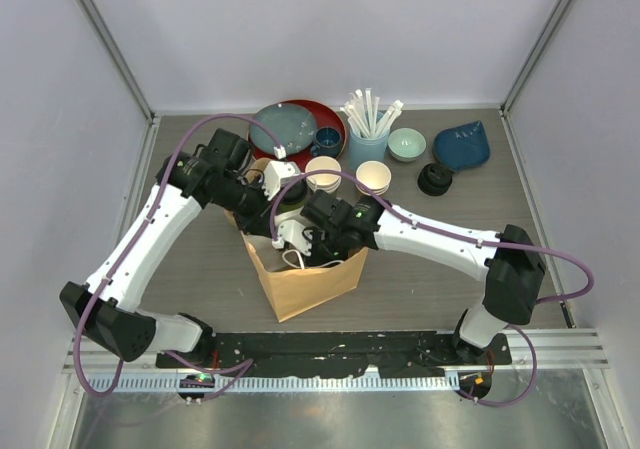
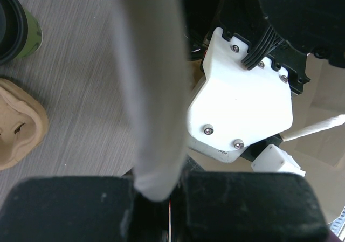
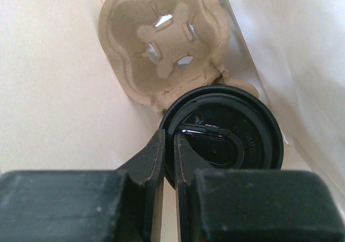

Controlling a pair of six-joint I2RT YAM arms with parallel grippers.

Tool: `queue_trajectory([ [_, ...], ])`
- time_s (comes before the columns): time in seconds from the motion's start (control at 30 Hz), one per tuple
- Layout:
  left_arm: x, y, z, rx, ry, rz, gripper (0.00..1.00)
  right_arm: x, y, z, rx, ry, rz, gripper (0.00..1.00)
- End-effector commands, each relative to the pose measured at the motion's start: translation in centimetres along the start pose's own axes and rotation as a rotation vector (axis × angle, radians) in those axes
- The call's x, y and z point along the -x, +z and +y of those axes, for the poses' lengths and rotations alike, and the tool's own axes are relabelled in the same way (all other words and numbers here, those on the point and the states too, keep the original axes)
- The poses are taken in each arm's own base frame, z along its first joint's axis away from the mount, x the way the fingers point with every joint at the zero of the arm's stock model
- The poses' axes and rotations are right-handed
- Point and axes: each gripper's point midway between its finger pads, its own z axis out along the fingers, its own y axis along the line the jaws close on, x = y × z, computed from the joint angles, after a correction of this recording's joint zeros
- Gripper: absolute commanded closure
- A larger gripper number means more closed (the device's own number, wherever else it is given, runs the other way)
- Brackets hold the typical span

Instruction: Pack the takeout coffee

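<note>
inside the bag (image 3: pixel 54 91), right hand (image 3: pixel 169 140) pinches the lid (image 3: pixel 242 118) at its edge

The left arm (image 1: pixel 150 234) and right arm (image 1: pixel 440 237) share white links, black joints, purple cables (image 1: pixel 225 117); behind the black right pincer (image 3: pixel 168 139) sits a white, screw-fastened housing (image 2: pixel 240 107).

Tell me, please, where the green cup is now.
Left wrist view, top-left corner: the green cup stands on the table, just beyond the tan pulp carrier.

In the bag (image 3: pixel 54 91), the lidded cup (image 3: pixel 232 129) has its rim between the right fingers (image 3: pixel 153 158), the carrier tray (image 3: pixel 161 42) just beyond, seemingly touching.
</note>
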Motion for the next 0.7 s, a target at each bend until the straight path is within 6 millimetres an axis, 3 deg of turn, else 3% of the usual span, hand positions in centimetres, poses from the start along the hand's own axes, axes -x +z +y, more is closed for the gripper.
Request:
queue_trajectory([
  [0.0, 1.3, -1.1, -1.1, -0.008, 0.066, -0.066, 1.00, -1.2, 0.1, -0.2, -0.019, 0.017, 0.030, 0.84],
  [0.1, 1.0, -1.0, -1.0, -0.003, 0.063, -0.059, 1.00, 0.0, -1.1, -0.3, -0.044, 0.019, -0.012, 0.69],
  [0.4, 0.4, -0.8, -1.0, -0.007, 0.067, -0.041, 1.00, 4.0, -4.6, -0.5, -0.092, 0.009, -0.185, 0.41],
  [0.67, 0.2, -0.5, -1.1, -0.027, 0.060, -0.029, 1.00, 6.1, -7.3, -0.3, -0.120, 0.014, -0.270, 0.31],
])
